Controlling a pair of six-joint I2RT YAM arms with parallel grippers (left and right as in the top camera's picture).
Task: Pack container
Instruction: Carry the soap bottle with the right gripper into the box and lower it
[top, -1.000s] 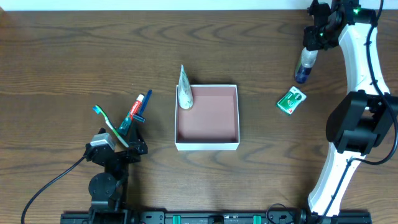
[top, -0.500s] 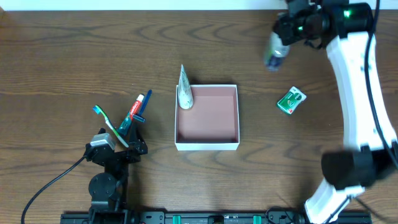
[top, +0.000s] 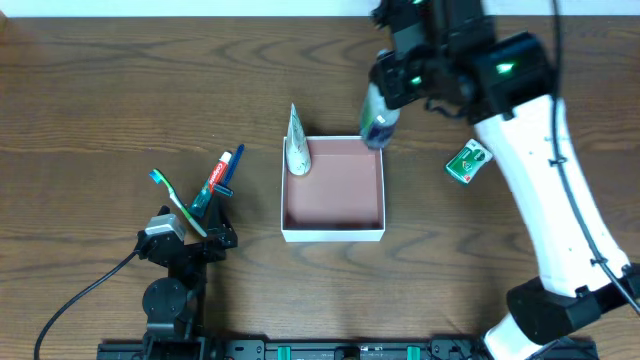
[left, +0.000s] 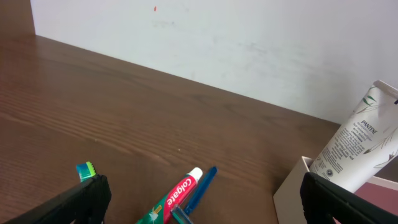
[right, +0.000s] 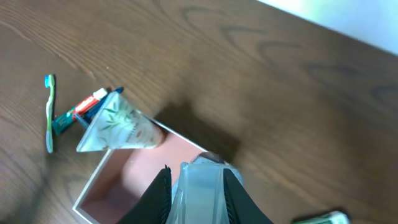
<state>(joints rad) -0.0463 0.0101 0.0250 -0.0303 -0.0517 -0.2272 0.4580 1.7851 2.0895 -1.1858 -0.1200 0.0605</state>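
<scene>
Swung in from the far right edge of the table within the last second, the right gripper now hangs over the far right corner of the container, jaws clenched on a clear bottle with a dark blue end. The container lies directly beneath and just nearer than those jaws, its pinkish floor mostly bare.

The main risk is the drop point. The bottle's lower end sits over the thin wall rather than clearly inside, so a release here could land it on the rim and send it rolling onto the table, or shove the light box. It also hangs tilted, so it may bounce.

A white tube leans on the corner to the jaws' left; a nudged box could topple it.

A green packet lies outside, to their right.

The left gripper rests spread wide and empty, with toothpaste and a toothbrush just ahead of it.
</scene>
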